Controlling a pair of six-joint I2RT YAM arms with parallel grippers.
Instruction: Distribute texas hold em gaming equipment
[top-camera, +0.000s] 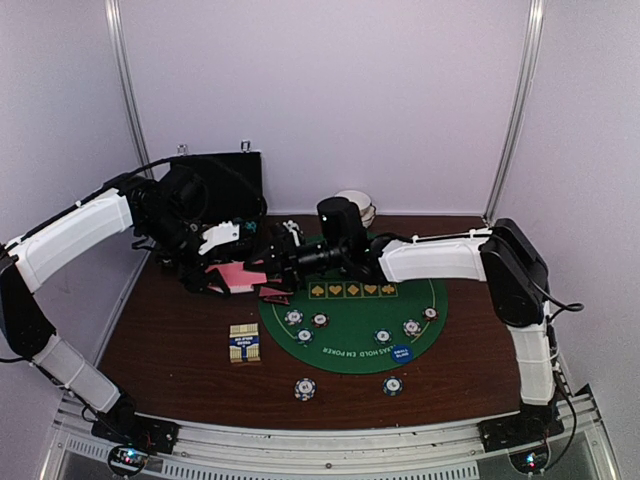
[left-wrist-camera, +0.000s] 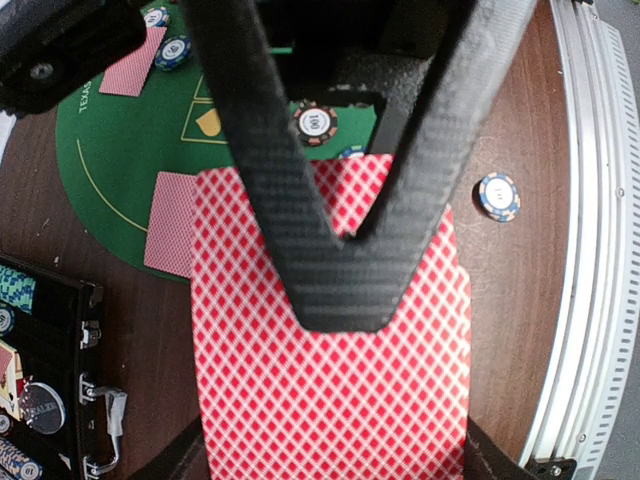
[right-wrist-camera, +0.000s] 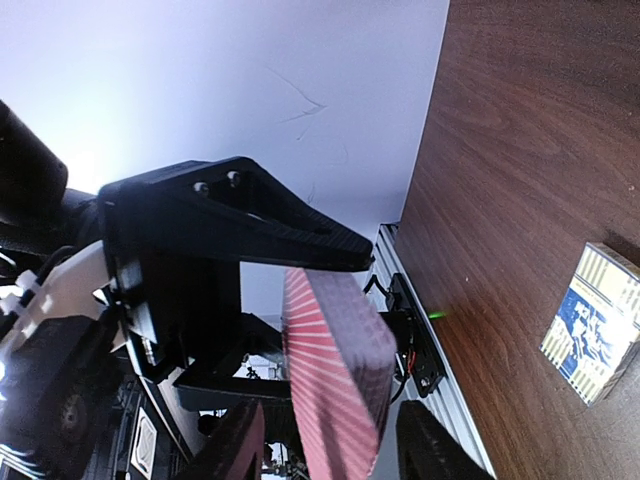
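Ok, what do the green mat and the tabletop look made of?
The green mat looks like felt or a soft fabric: matte, no glare, printed yellow suits and white lettering. The tabletop looks like dark wood or wood-grain laminate, I cannot tell which: brown grain streaks and a faint sheen show in the right wrist view.

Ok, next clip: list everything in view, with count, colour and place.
felt mat: one, green, round, centre-right of the table
poker chips: about eight, striped; most on the mat, two on the wood in front
blue button: one, mat's near right edge
loose cards: two, pink-backed, on the mat
card deck: one, pink diamond back, in the left gripper
card box: one, beige and blue, left of the mat
case: one, black, open, back left
bowls: white stack, back centre, count unclear
table: one, dark brown wood
left gripper: shut on the card deck
right gripper: fingers flank the deck, grip unclear
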